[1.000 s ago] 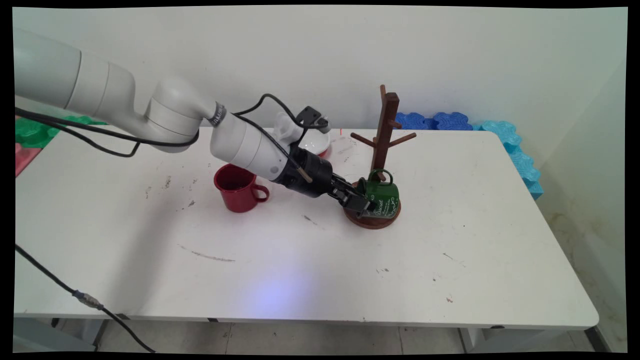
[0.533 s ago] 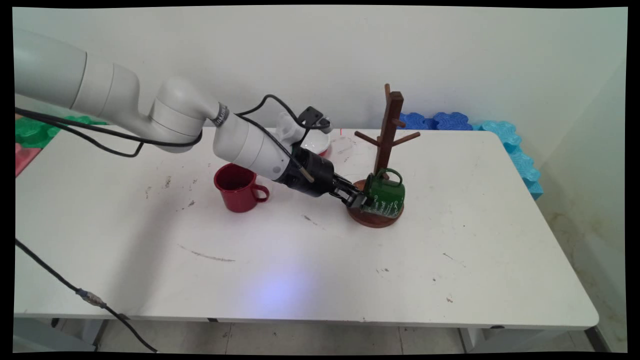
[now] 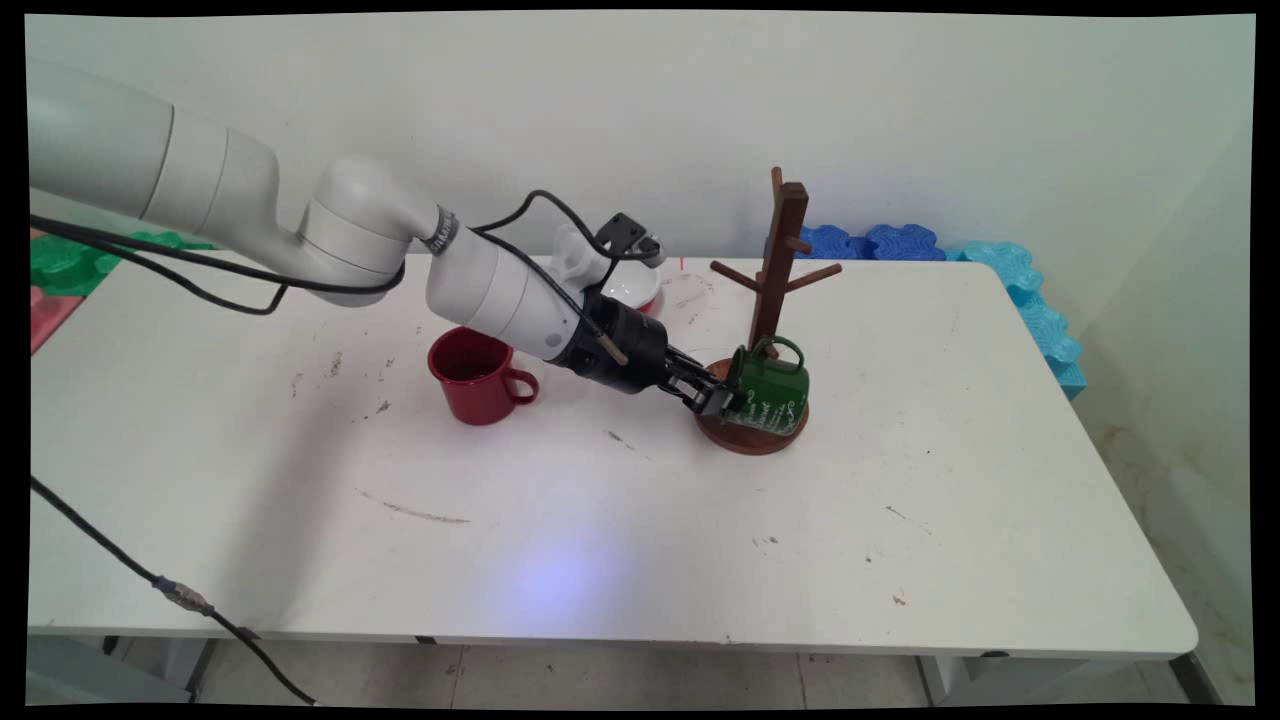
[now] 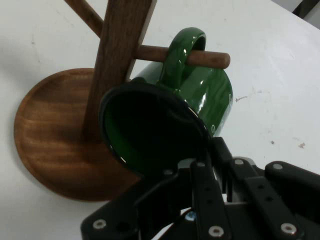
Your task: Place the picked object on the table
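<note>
Mug (image 3: 770, 384) hangs on rack (image 3: 775, 270), cup (image 3: 475, 375) left

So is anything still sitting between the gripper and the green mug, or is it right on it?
Nothing visible is between them. The gripper is at the green mug rim, on its open-mouth side. The mug's handle is looped over a lower peg of the wooden mug tree, above the tree's round base.

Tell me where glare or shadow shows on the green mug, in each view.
Hand view: bright highlights streak the green mug along its glossy handle and side, and its inside is dark. Main view: the mug shows only faint sheen, beside the gripper.
</note>
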Controlling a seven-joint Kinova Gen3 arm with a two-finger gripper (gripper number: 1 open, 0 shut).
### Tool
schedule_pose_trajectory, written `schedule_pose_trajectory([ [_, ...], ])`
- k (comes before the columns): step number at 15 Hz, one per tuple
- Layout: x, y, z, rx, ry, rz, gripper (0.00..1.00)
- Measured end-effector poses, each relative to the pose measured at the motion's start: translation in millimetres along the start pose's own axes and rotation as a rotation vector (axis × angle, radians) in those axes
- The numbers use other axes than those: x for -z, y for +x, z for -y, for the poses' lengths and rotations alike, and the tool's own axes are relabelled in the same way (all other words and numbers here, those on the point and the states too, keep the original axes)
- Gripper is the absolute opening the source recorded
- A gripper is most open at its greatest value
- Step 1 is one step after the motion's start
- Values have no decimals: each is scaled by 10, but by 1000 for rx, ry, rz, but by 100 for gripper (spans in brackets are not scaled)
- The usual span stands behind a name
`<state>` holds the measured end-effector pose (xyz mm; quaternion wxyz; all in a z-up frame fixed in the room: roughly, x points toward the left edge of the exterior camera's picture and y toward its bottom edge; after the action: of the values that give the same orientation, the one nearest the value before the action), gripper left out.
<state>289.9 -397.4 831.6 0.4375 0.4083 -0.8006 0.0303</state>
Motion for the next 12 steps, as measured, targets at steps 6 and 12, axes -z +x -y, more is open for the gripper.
schedule_pose_trajectory([
  [6, 17, 6, -34, -7, -4, -3, 0],
  [12, 42, 23, -93, -12, -16, -6, 0],
])
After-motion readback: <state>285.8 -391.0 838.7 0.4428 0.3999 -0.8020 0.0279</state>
